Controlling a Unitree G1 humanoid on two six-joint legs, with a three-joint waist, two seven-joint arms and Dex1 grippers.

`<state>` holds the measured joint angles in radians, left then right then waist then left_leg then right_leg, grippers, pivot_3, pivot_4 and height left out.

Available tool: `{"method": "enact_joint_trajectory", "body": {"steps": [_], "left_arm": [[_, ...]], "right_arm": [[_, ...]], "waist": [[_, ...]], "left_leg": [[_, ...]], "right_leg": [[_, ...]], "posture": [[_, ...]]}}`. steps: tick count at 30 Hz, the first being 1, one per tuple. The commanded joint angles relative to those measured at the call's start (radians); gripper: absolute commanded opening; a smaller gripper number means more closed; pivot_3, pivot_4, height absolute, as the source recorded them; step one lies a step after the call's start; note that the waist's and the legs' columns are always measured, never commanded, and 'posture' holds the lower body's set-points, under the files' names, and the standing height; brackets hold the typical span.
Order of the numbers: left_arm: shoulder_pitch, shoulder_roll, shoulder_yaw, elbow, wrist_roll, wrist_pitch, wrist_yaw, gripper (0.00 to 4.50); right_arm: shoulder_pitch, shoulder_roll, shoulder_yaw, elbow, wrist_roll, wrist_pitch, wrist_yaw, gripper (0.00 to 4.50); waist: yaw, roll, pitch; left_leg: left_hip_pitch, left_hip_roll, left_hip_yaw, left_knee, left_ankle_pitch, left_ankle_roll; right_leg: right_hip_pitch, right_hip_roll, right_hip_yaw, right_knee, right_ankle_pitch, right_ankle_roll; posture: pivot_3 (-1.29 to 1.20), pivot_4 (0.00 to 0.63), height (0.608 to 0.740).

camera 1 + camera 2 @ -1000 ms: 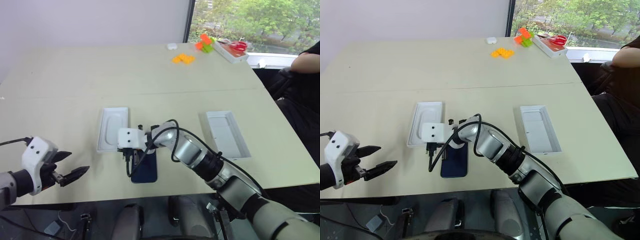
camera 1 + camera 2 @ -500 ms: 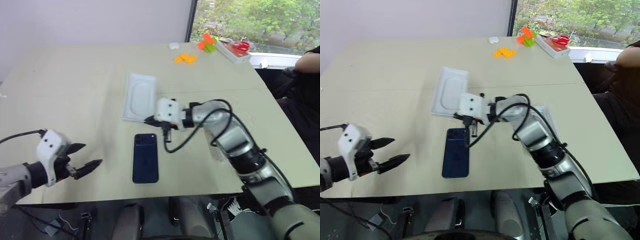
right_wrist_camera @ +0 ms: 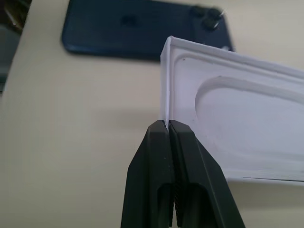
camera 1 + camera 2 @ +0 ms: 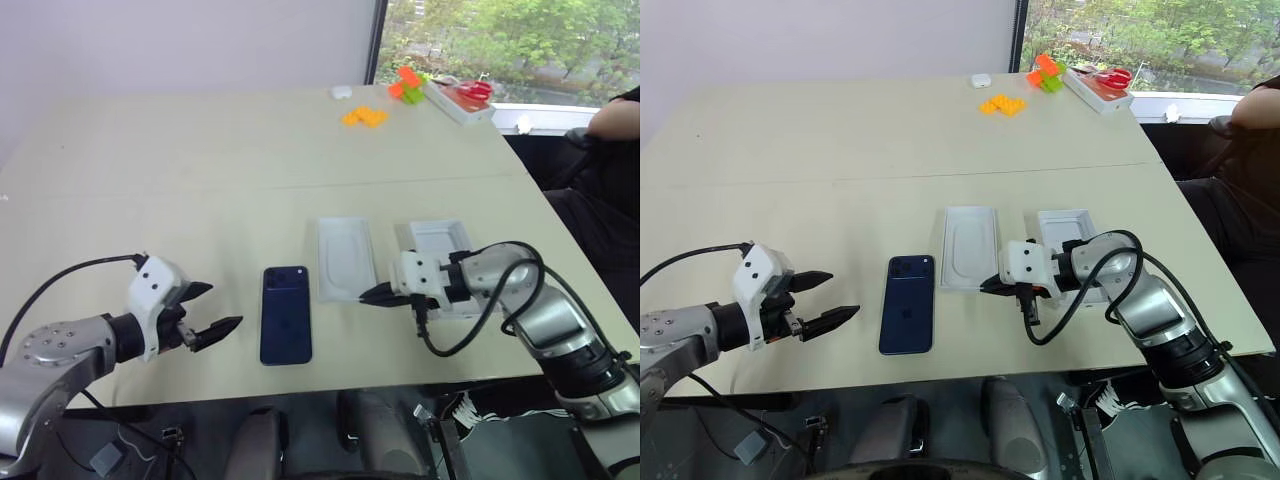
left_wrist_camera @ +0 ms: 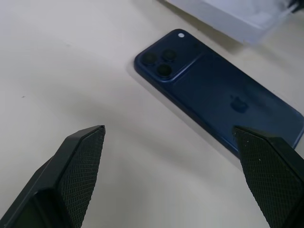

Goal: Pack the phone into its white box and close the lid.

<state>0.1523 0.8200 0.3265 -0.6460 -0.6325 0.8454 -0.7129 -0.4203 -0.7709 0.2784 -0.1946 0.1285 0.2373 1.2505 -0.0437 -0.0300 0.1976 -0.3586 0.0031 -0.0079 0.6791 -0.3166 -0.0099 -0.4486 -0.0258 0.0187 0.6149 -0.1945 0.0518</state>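
Phone (image 4: 286,313) face-down near bench front edge, long axis front-to-back. Left pincer (image 4: 211,315) spread, nearer. Right pincer (image 4: 372,294) clamped on white box (image 4: 345,258) rim.

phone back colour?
Dark navy blue, glossy; phone shows best in the left wrist view.

The right claw (image 4: 987,286), pinched shut on the rim of the white box (image 4: 969,234), has carried the box from the phone's (image 4: 907,316) left side across to its right, so it is now just beside the lid (image 4: 1072,248). The left claw (image 4: 833,298), jaws spread, has moved in closer to the phone's left edge.
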Motion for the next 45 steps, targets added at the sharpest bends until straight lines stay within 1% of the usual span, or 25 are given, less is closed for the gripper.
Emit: {"method": "enact_joint_trajectory", "body": {"steps": [1,4,5,7,9,12,13,15,16,19,20,22,24,26,27,29,31,32,35,41,45], "left_arm": [[-0.009,0.005,0.001,0.001,0.012,-0.025,0.004,4.50],[-0.008,0.004,0.001,0.005,0.015,-0.029,0.003,4.50],[-0.008,0.004,0.001,0.005,0.016,-0.030,0.003,4.50],[-0.002,0.007,0.005,0.009,0.019,-0.029,0.001,4.50],[0.012,0.015,0.016,0.015,0.023,-0.022,-0.001,4.50],[0.022,0.019,0.037,0.038,-0.003,0.036,0.010,4.50],[0.019,0.013,0.047,0.045,-0.022,0.064,0.019,4.50],[0.012,-0.001,0.062,0.055,-0.048,0.107,0.040,4.50],[0.004,-0.014,0.071,0.059,-0.069,0.133,0.055,4.50],[-0.019,-0.045,0.089,0.062,-0.124,0.200,0.094,4.50],[-0.028,-0.052,0.090,0.060,-0.137,0.217,0.107,4.50],[-0.044,-0.066,0.094,0.058,-0.172,0.264,0.133,4.50],[-0.056,-0.074,0.099,0.059,-0.200,0.296,0.153,4.50],[-0.086,-0.098,0.106,0.065,-0.255,0.356,0.189,4.50],[-0.104,-0.105,0.096,0.065,-0.257,0.381,0.218,4.50],[-0.127,-0.112,0.084,0.063,-0.256,0.413,0.256,4.50],[-0.167,-0.150,0.113,0.077,-0.323,0.473,0.292,4.50],[-0.186,-0.167,0.126,0.086,-0.352,0.505,0.310,4.50],[-0.222,-0.181,0.136,0.105,-0.409,0.573,0.332,4.50],[-0.240,-0.215,0.127,0.116,-0.481,0.653,0.386,4.50],[-0.251,-0.272,0.130,0.127,-0.521,0.693,0.439,4.50]], "right_arm": [[-0.014,-0.010,0.015,0.015,-0.044,-0.059,-0.002,0.30],[-0.017,-0.028,0.012,0.010,-0.043,-0.058,0.019,1.37],[-0.015,-0.032,0.008,0.003,-0.040,-0.062,0.024,2.02],[-0.016,-0.034,-0.014,-0.023,-0.023,-0.037,0.013,3.00],[-0.020,-0.030,-0.056,-0.078,0.027,0.061,-0.015,3.00],[-0.038,0.020,-0.128,-0.166,0.185,0.252,-0.060,3.00],[-0.043,0.032,-0.136,-0.189,0.216,0.295,-0.073,2.73],[-0.046,0.044,-0.120,-0.223,0.228,0.340,-0.096,2.17],[-0.045,0.051,-0.090,-0.239,0.199,0.346,-0.122,1.72],[-0.046,0.068,-0.011,-0.271,0.133,0.351,-0.182,0.12],[-0.051,0.078,0.018,-0.280,0.113,0.349,-0.199,0.05],[-0.079,0.110,0.074,-0.279,0.058,0.362,-0.252,0.05],[-0.102,0.133,0.103,-0.271,0.024,0.383,-0.290,0.05],[-0.146,0.187,0.159,-0.245,-0.023,0.423,-0.339,0.05],[-0.166,0.201,0.201,-0.236,-0.067,0.426,-0.360,0.05],[-0.186,0.211,0.244,-0.230,-0.116,0.426,-0.380,0.05],[-0.193,0.203,0.276,-0.237,-0.150,0.426,-0.380,0.05],[-0.195,0.201,0.290,-0.241,-0.163,0.426,-0.379,0.05],[-0.213,0.205,0.329,-0.230,-0.211,0.438,-0.379,0.05],[-0.240,0.191,0.387,-0.201,-0.293,0.437,-0.358,0.05],[-0.248,0.175,0.413,-0.203,-0.335,0.430,-0.323,0.05]], "waist": [[0.000,0.000,0.000],[0.002,0.000,0.000],[0.002,0.000,0.000],[0.003,0.000,0.000],[0.002,0.000,0.000],[0.001,0.000,0.000],[0.001,0.000,0.000],[0.003,0.000,0.000],[0.003,0.000,0.000],[0.006,0.000,0.000],[0.005,0.000,0.000],[0.005,0.000,0.000],[0.000,0.000,0.000],[0.000,0.000,0.000],[0.001,0.000,0.000],[0.003,0.000,0.000],[0.007,0.000,0.000],[0.009,0.000,0.000],[0.007,-0.001,-0.001],[0.002,-0.001,-0.001],[0.004,-0.001,-0.001]], "left_leg": [[0.001,0.000,0.000,0.000,0.000,0.000],[0.001,0.000,0.000,0.000,0.000,0.000],[0.001,0.000,0.000,0.000,0.000,0.000],[0.001,-0.001,0.000,0.000,0.000,0.000],[0.000,-0.001,0.000,0.000,0.000,0.000],[0.001,-0.001,0.000,0.000,0.000,0.000],[0.001,0.000,0.000,0.000,0.000,0.000],[0.001,0.000,-0.001,0.000,0.000,0.000],[0.001,0.001,-0.002,0.000,0.000,0.000],[0.001,0.002,-0.001,0.000,0.000,0.000],[0.001,0.001,-0.001,0.000,0.000,0.000],[0.001,0.001,-0.001,0.000,0.000,0.000],[0.001,0.001,-0.001,0.000,0.000,0.000],[0.001,0.001,-0.001,0.000,0.000,0.000],[0.001,0.001,-0.001,0.000,0.000,0.000],[0.001,0.001,-0.002,0.001,0.000,0.000],[0.001,0.001,-0.003,0.001,0.000,0.000],[0.001,0.001,-0.003,0.001,0.000,0.000],[0.001,-0.002,-0.003,0.001,0.000,0.000],[0.001,-0.004,-0.003,0.001,0.000,0.000],[0.001,-0.004,-0.004,0.001,0.000,0.000]], "right_leg": [[0.001,0.000,0.000,0.000,0.000,0.000],[0.001,0.000,0.000,0.000,0.000,0.000],[0.001,-0.001,0.000,0.000,0.000,0.000],[0.001,-0.001,0.000,0.000,0.000,0.000],[0.001,-0.002,0.000,-0.001,0.000,0.000],[0.001,-0.001,0.000,0.000,0.000,0.000],[0.001,-0.001,0.000,0.000,0.000,0.000],[0.001,0.000,0.000,0.000,0.000,0.000],[0.002,0.000,-0.001,0.000,0.000,0.000],[0.002,0.000,-0.001,0.000,0.000,0.000],[0.002,-0.001,-0.001,0.000,0.000,0.000],[0.002,-0.001,-0.001,0.000,0.000,0.000],[0.002,-0.001,-0.001,0.000,0.000,0.000],[0.002,-0.001,-0.001,0.000,0.000,0.000],[0.002,-0.001,-0.001,0.000,0.000,0.000],[0.002,-0.001,-0.001,0.000,0.001,0.000],[0.002,-0.001,-0.002,0.000,0.001,-0.001],[0.002,-0.001,-0.002,0.000,0.002,-0.004],[0.003,-0.003,-0.002,0.000,0.003,-0.004],[0.003,-0.004,-0.001,0.000,0.003,-0.004],[0.003,-0.004,-0.001,0.000,0.003,-0.004]], "posture": [[0.00,0.150,0.726],[0.00,0.150,0.726],[0.00,0.150,0.726],[0.00,0.150,0.726],[0.00,0.150,0.726],[0.00,0.150,0.726],[0.00,0.150,0.726],[0.00,0.150,0.726],[0.00,0.150,0.726],[0.00,0.150,0.726],[0.00,0.150,0.726],[0.00,0.150,0.726],[0.00,0.150,0.726],[0.00,0.150,0.726],[0.00,0.150,0.726],[0.00,0.150,0.726],[0.00,0.150,0.726],[0.00,0.150,0.726],[0.00,0.150,0.726],[0.00,0.150,0.726],[0.00,0.150,0.726]]}}
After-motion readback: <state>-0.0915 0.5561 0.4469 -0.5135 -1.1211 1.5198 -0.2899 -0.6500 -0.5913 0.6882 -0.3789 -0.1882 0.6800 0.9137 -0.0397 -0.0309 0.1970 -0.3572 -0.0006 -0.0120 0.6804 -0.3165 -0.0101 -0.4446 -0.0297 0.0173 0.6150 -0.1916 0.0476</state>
